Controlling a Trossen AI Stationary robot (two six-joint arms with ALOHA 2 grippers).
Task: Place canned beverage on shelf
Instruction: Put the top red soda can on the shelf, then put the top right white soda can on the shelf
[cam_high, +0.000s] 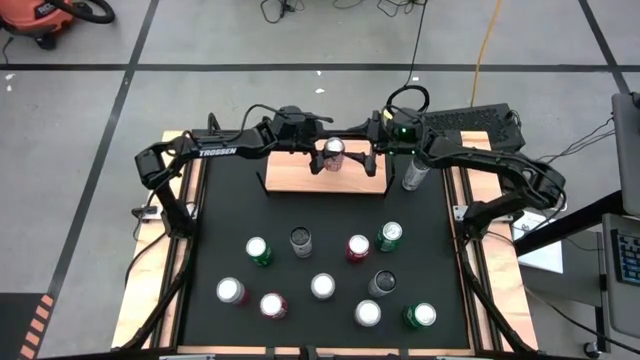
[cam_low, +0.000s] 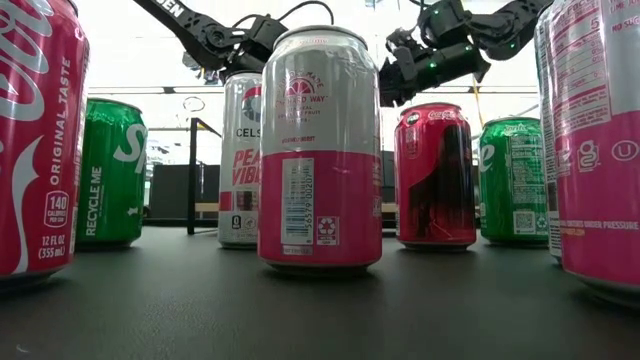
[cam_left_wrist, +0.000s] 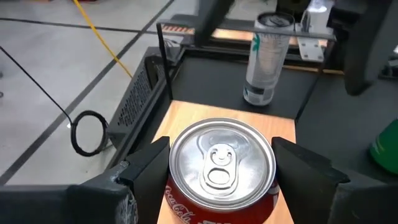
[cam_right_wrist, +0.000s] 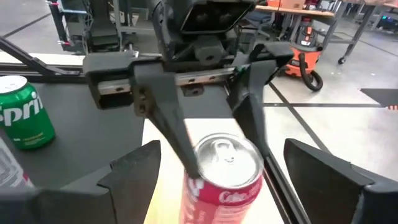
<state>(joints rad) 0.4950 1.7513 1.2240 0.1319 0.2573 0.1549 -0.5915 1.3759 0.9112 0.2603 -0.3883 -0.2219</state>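
A red Coca-Cola can (cam_high: 335, 153) stands upright over the far part of the light wooden shelf (cam_high: 300, 181), with my left gripper (cam_left_wrist: 222, 155) shut on it from the table's left. The can's base is hidden, so I cannot tell whether it rests on the board. My right gripper (cam_right_wrist: 222, 149) is just to the can's right and faces it. It is open, with its fingers wide apart and nothing touching them. In the low view a pink can (cam_low: 320, 150) hides the red can. My left gripper pinches the can's upper wall (cam_left_wrist: 177, 186) between its two fingers (cam_right_wrist: 177, 140), one on the far side and one on the near side. The fingers come from the table's left, slanting slightly down. The can stays upright, top up, above the shelf board (cam_left_wrist: 186, 118).
A tall slim silver can (cam_high: 415, 172) stands on the black mat just right of the shelf. Several cans stand on the near half of the mat (cam_high: 215, 215), among them a green Sprite can (cam_high: 390, 236). Wooden strips edge the mat on both sides.
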